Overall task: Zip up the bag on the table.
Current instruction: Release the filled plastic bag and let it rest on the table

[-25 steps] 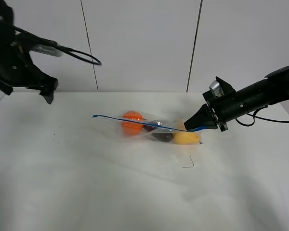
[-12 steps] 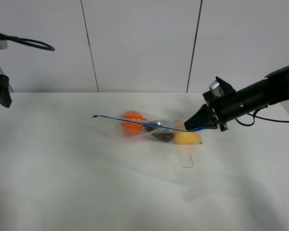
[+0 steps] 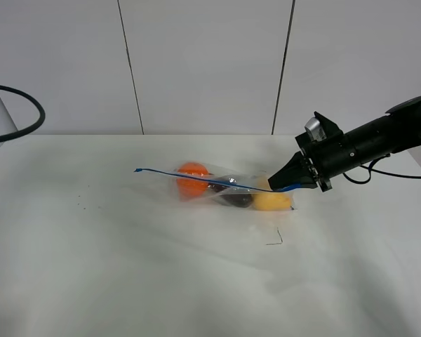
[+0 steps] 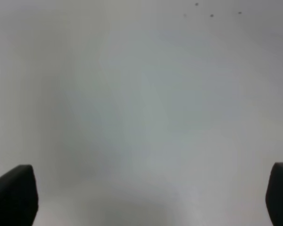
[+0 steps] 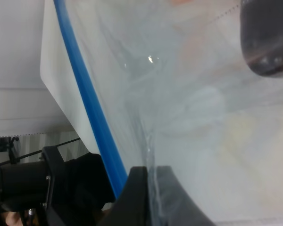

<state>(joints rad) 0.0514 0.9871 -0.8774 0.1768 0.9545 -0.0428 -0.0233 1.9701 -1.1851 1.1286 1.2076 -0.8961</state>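
Your right gripper (image 3: 279, 184) pinches the bag (image 3: 224, 187) beside its zipper strip (image 5: 93, 108); your left gripper (image 4: 146, 200) hangs spread wide above the table (image 4: 141, 94).

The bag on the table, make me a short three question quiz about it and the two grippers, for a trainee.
1. True or false: the right gripper is shut on the bag beside its blue zipper strip.
2. Which colour of fruit inside the bag lies nearest the right gripper? A orange, B dark purple, C yellow.
3. Fill the gap: the left gripper has its jaws ____ over the table, holding nothing.
Key: 1 true. 2 C, the yellow fruit. 3 open.
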